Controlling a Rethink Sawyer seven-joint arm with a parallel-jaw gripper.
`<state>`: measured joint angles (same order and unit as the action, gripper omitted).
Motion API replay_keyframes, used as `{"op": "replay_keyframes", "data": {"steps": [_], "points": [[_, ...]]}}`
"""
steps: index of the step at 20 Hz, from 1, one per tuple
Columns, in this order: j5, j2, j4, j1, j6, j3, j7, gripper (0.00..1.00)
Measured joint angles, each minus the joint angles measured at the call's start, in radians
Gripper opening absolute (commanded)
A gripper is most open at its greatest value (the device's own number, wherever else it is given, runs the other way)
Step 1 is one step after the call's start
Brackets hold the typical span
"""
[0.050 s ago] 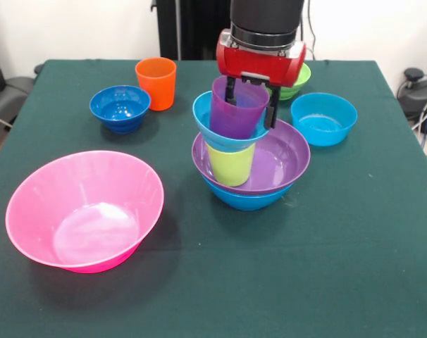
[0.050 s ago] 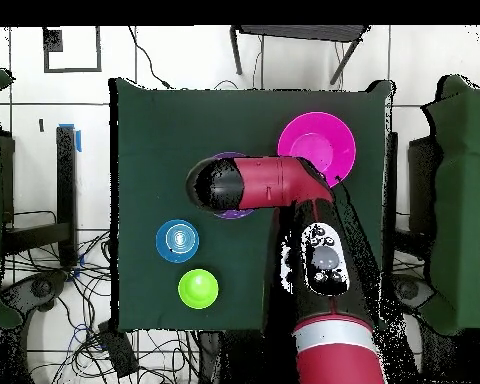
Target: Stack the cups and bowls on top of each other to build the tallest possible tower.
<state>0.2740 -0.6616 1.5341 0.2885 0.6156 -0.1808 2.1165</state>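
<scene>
The tower stands mid-table: a blue bowl [image 1: 245,198] at the base, a purple bowl [image 1: 287,158] in it, a lime green cup [image 1: 231,165], a turquoise bowl [image 1: 205,116] on that, and a purple cup [image 1: 238,113] on top, slightly tilted. My gripper [image 1: 251,101] hangs right over the purple cup with its fingers spread wide. One finger is over the cup's mouth and the other [image 1: 273,111] is just outside its right wall. In the overhead view the arm [image 2: 269,182] hides the tower, except for a sliver of the purple bowl [image 2: 227,212].
An orange cup [image 1: 156,82] and a dark blue bowl [image 1: 120,107] stand at the far left. A second turquoise bowl [image 1: 323,117] [image 2: 177,240] and a lime green bowl [image 1: 299,79] [image 2: 198,288] sit right of the tower. The huge pink bowl [image 1: 84,209] [image 2: 319,145] is near left.
</scene>
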Motion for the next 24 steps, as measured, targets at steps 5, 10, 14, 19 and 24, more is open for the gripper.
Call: {"op": "replay_keyframes", "data": {"steps": [5, 10, 14, 19, 24], "points": [[0.001, 0.002, 0.003, 0.017, 0.0, -0.038, 0.0, 1.0], [0.002, 0.002, 0.007, 0.028, 0.0, -0.072, 0.0, 1.0], [0.003, 0.002, 0.009, 0.039, 0.0, -0.1, 0.0, 1.0], [0.003, 0.002, 0.01, 0.053, 0.0, -0.122, 0.0, 1.0], [0.003, 0.002, 0.014, 0.067, 0.0, -0.14, 0.0, 1.0]]}}
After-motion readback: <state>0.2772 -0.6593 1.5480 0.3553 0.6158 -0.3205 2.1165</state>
